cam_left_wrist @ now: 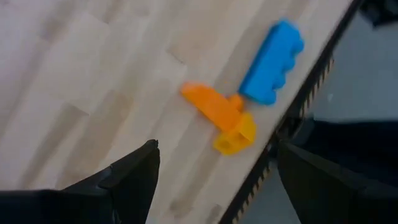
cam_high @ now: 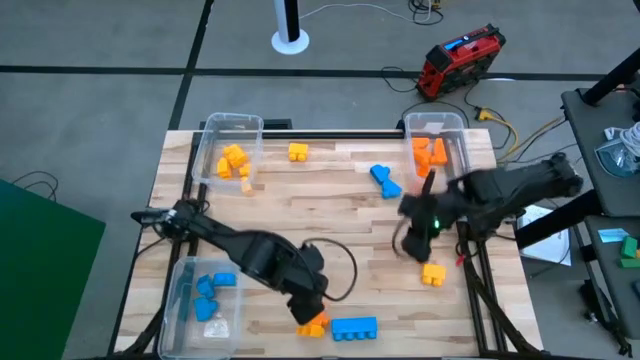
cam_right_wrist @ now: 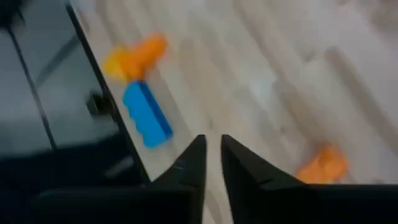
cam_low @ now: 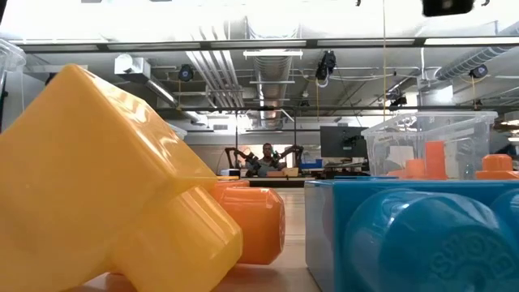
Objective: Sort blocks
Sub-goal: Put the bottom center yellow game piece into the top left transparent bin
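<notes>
Wooden table [cam_high: 330, 210], three clear bins on it: yellow-block bin [cam_high: 226, 150] at 11 o'clock, orange-block bin [cam_high: 437, 145] at 1 o'clock, blue-block bin [cam_high: 203, 300] at 8 o'clock, near edge cut off.

Left arm reaching toward 6 o'clock; left gripper [cam_left_wrist: 214, 171] above bare wood, fingers spread wide, nothing between them. Just past it at table edge: long blue block [cam_high: 354, 327], touching an orange block [cam_left_wrist: 214, 106] joined to a yellow block [cam_left_wrist: 236, 137]; in high view that pair partly hidden under the wrist.

Right arm at 3 o'clock, right gripper [cam_right_wrist: 212, 158] with fingers nearly pressed together, narrow gap, nothing pinched. Orange-yellow block [cam_high: 433, 273] near it at 4 o'clock, blurred.

Loose blue block [cam_high: 384, 180] centre-right; loose yellow block [cam_high: 298, 152] at 12 o'clock.

Low view mostly blocked by close yellow, orange and blue blocks; person [cam_low: 268, 156] far behind, tiny.
</notes>
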Motion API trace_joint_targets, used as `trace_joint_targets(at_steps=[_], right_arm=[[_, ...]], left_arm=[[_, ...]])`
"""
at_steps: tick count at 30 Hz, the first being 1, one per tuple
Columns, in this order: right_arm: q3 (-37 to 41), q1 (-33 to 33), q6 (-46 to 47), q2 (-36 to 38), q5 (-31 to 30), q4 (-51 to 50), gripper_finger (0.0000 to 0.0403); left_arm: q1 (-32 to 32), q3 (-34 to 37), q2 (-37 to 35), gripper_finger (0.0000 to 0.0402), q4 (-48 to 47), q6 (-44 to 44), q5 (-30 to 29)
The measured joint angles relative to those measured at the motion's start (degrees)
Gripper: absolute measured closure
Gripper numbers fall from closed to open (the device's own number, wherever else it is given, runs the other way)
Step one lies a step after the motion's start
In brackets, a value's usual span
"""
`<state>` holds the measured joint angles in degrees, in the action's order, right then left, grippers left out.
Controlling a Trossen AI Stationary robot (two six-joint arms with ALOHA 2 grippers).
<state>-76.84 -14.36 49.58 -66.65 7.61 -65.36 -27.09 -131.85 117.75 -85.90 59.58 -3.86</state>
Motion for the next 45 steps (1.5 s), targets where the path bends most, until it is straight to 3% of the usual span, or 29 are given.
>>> trace_joint_targets(at_steps=[4,8,13,22,34,38,45], right_arm=[[0.9,-7.1,3.4,-1.8,-1.6,-0.1,0.0389],[2.1,-10.3,6.4,-2.2,-5.2,-0.1,0.0390],[2.4,-11.9,10.7,-2.2,-9.9,0.1,0.0390],[2.4,-16.7,14.4,-2.2,-15.6,0.3,0.0390],[2.4,-18.0,15.5,-2.2,-18.4,1.0,0.0390],[2.4,-18.0,16.0,-2.1,-18.4,1.0,0.0390],[2.4,-18.0,16.7,-2.1,-18.4,1.0,0.0390]], left_arm=[[-1.1,0.0,2.9,0.0106,0.1,-7.8,5.0],[-4.3,0.1,4.7,0.0106,1.5,-22.1,3.6],[-6.5,2.9,5.8,0.0106,6.4,-27.4,2.5],[-9.8,17.2,5.8,0.0106,26.4,-23.9,-0.7],[-10.2,33.1,2.8,0.0106,44.0,-22.4,-1.1],[-10.3,38.9,1.0,0.0106,44.6,-19.2,-1.1],[-10.5,46.6,-0.6,0.0106,54.6,-18.6,-1.6]])
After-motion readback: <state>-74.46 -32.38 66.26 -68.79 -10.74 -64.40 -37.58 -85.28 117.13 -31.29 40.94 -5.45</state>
